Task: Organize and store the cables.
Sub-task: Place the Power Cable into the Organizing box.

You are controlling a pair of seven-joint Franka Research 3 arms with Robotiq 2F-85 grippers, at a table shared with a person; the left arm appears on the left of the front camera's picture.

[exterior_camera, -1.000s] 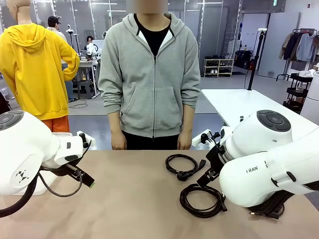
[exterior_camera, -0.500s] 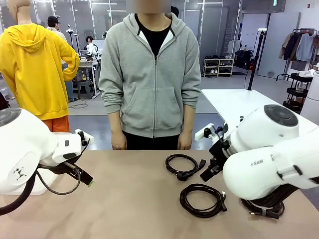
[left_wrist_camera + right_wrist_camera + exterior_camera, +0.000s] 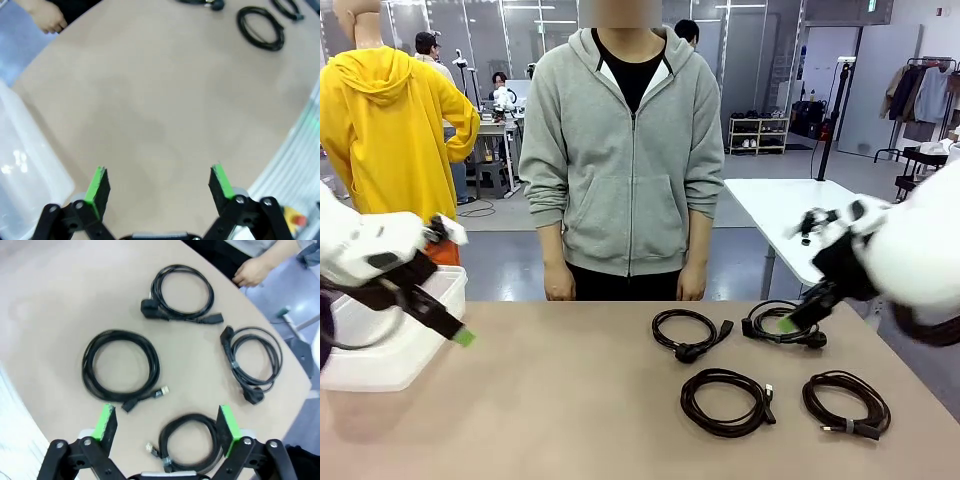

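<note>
On table (image 3: 570, 400) right half, four cables (image 3: 688, 398) lie coiled, apart, at 12, 3, 6 and 9 o'clock in right wrist view, right gripper (image 3: 167, 426) above them, fingers spread, empty; left gripper (image 3: 159, 184) likewise spread, empty, bin (image 3: 20, 165) at its 8 o'clock.

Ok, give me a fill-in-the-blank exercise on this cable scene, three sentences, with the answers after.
1. The coiled black cables lying on the table number ____ in all.
2. The left gripper and the right gripper both have their jaws ____ above the table.
3. The white bin stands at the robot's ____ side.
Missing words: four; open; left.
</note>
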